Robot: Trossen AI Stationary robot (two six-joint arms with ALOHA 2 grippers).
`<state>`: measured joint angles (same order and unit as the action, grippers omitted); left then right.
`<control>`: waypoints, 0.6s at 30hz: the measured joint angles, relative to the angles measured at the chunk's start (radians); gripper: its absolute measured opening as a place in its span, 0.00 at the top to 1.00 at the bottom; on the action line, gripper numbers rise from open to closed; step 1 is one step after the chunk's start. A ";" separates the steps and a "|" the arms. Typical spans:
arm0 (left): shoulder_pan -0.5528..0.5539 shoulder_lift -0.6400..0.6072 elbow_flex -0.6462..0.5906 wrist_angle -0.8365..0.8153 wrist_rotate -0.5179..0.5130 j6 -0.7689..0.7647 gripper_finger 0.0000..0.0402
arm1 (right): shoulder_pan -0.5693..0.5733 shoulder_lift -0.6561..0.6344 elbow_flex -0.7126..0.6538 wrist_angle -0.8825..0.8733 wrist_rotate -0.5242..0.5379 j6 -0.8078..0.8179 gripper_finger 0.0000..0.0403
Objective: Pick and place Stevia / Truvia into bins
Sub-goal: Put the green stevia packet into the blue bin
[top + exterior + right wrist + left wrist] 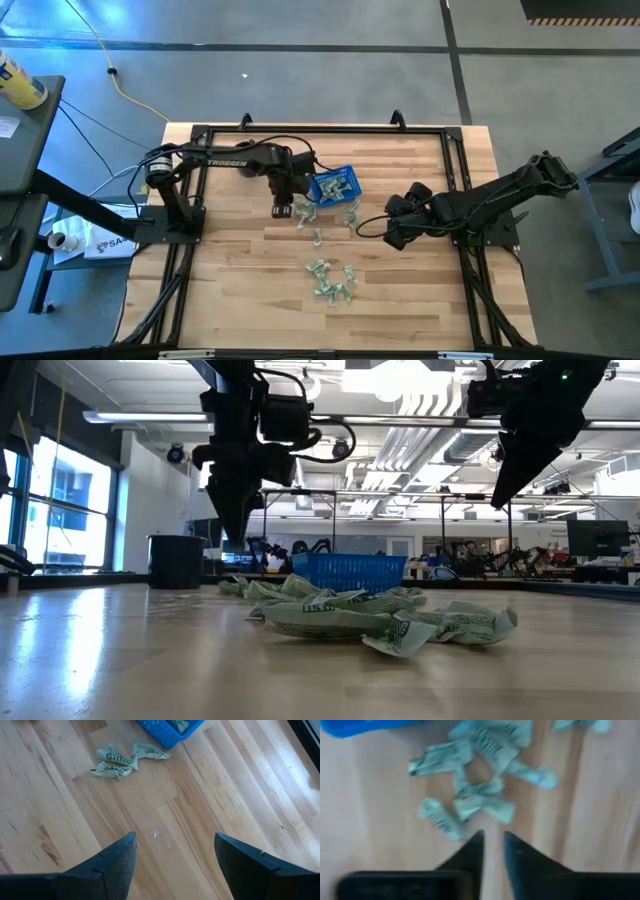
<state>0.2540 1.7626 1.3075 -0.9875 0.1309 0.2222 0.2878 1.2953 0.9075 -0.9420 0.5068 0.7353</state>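
- left tool above the wooden desk, just beside the blue basket; in the left wrist view, fingers nearly together with only a thin gap, nothing between them, tips over bare wood just short of a cluster of packets
- same left tool in the low view hanging point-down, tip clear of the desk surface
- right tool on the other side of the basket, well apart from it, over bare desk; fingers spread wide in the right wrist view, holding and touching nothing
- blue basket near the middle of the desk toward its far edge, a few pale green and white packets lying inside
- loose packets scattered on the desk: several just beside the basket's near side, three crumpled ones close to its corner in the right wrist view, and a separate pile nearer the front edge
- front pile crumpled and heaped, resting flat on the wood, basket behind it
- black round cup standing far back in the low view
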 joint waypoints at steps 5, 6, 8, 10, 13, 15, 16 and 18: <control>-0.036 0.010 0.000 0.052 0.013 -0.130 0.43 | 0.000 0.000 0.000 0.001 0.010 -0.001 0.36; -0.042 0.020 0.000 0.053 0.015 -0.157 0.39 | 0.000 0.000 0.000 0.001 0.012 -0.001 0.36; -0.056 0.052 0.000 0.046 0.017 -0.210 0.35 | 0.000 0.000 0.000 0.001 0.012 -0.001 0.36; -0.065 0.082 -0.001 0.035 0.018 -0.269 0.34 | 0.000 0.000 0.000 0.002 0.012 -0.001 0.36; -0.068 0.116 -0.001 0.032 0.020 -0.355 0.36 | 0.000 0.000 0.000 0.003 0.012 -0.002 0.36; -0.066 0.119 -0.001 0.030 0.007 -0.418 0.40 | 0.000 0.000 0.000 0.003 0.011 -0.001 0.36; -0.066 0.118 -0.001 0.033 -0.014 -0.445 0.42 | 0.000 0.000 0.000 0.003 0.011 -0.001 0.36; -0.066 0.113 -0.001 0.027 -0.063 -0.483 0.45 | 0.000 0.000 0.000 0.003 0.009 -0.001 0.36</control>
<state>0.1877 1.8760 1.3064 -0.9606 0.0679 -0.2611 0.2874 1.2953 0.9073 -0.9394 0.5162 0.7345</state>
